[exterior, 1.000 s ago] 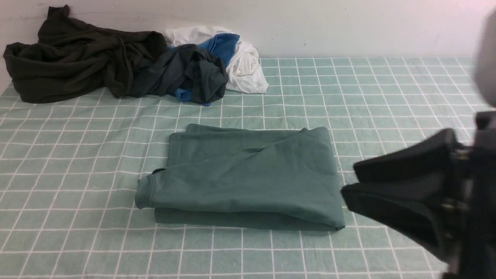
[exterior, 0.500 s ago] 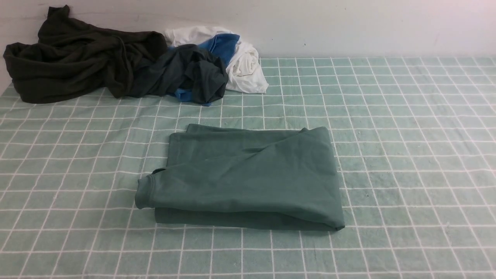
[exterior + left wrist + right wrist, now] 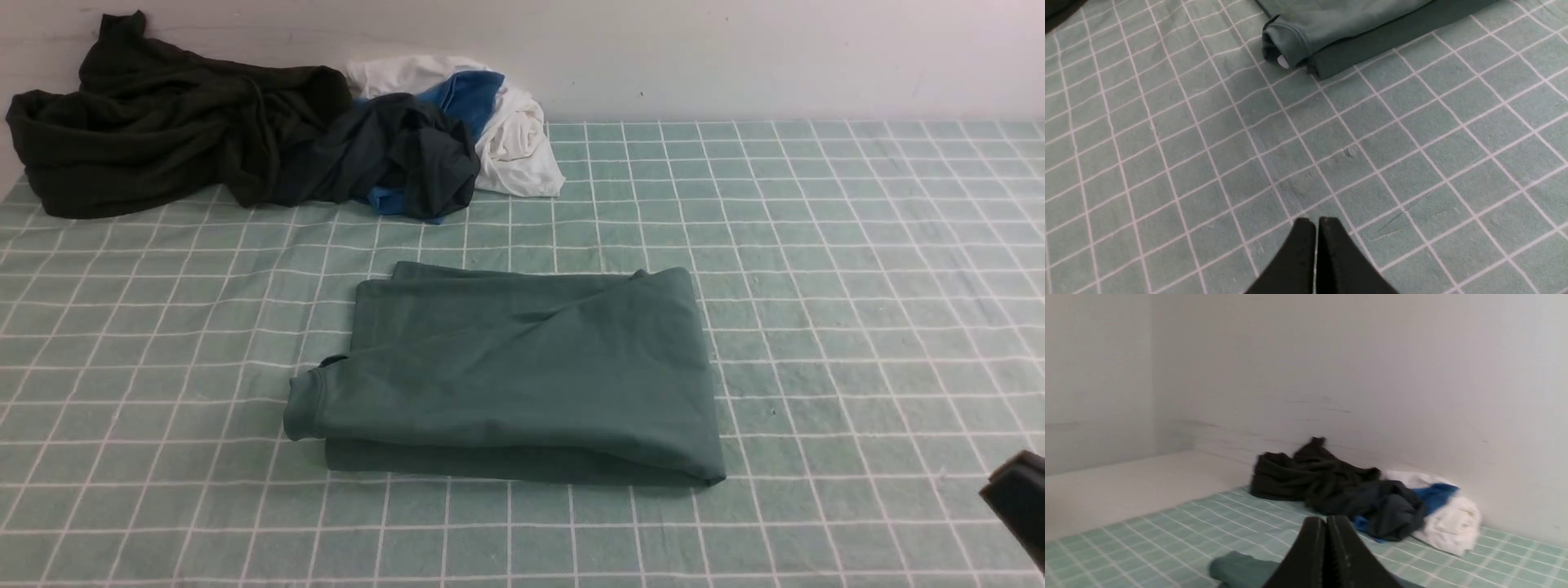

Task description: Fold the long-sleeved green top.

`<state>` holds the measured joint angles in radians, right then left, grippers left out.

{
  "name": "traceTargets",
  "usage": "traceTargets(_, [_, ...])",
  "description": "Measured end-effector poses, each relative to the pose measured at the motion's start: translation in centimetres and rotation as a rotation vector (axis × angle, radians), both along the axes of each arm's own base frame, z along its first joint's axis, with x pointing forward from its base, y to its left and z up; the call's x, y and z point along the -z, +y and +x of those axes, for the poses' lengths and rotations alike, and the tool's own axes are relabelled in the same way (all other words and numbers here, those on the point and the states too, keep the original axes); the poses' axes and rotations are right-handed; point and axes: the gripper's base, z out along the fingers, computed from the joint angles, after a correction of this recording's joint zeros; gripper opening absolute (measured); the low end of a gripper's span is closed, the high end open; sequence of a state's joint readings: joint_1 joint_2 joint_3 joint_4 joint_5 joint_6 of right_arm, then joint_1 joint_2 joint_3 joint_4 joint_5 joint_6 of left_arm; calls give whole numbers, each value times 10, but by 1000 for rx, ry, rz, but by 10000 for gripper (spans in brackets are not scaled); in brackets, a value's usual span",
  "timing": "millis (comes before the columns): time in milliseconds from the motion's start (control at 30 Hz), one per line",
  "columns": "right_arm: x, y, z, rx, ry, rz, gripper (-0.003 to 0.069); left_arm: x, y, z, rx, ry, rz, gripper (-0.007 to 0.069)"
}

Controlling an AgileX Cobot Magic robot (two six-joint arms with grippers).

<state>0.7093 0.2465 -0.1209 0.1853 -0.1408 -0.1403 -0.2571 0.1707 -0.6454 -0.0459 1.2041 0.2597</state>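
The green long-sleeved top (image 3: 514, 376) lies folded into a thick rectangle in the middle of the checked cloth, with a cuffed edge at its near left corner (image 3: 1284, 43). Neither gripper touches it. My left gripper (image 3: 1316, 222) hovers shut and empty over bare cloth, short of that corner. My right gripper (image 3: 1326, 519) is also shut and empty. It is raised and looks over the top's end (image 3: 1241, 569) toward the back wall. Only a black tip of the right arm (image 3: 1019, 496) shows in the front view, at the lower right.
A very dark olive-black garment (image 3: 163, 122) is heaped at the back left against the wall. Next to it lie a dark grey-and-blue garment (image 3: 400, 159) and a white one (image 3: 514, 139). The green checked cloth (image 3: 857, 286) covers the table.
A second ago the right gripper stood open, large at the right of the front view. It left that view, shut, and now only a tip shows at the lower right. The top has not moved.
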Motion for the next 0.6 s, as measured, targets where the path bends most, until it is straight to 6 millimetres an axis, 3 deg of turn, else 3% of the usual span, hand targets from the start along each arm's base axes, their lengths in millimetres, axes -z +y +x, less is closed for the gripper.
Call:
traceTargets(400, [49, -41, 4, 564, 231, 23, -14, 0, 0, 0, 0, 0, 0, -3])
traceTargets(600, [62, -49, -3, 693, 242, 51, -14, 0, 0, 0, 0, 0, 0, -3])
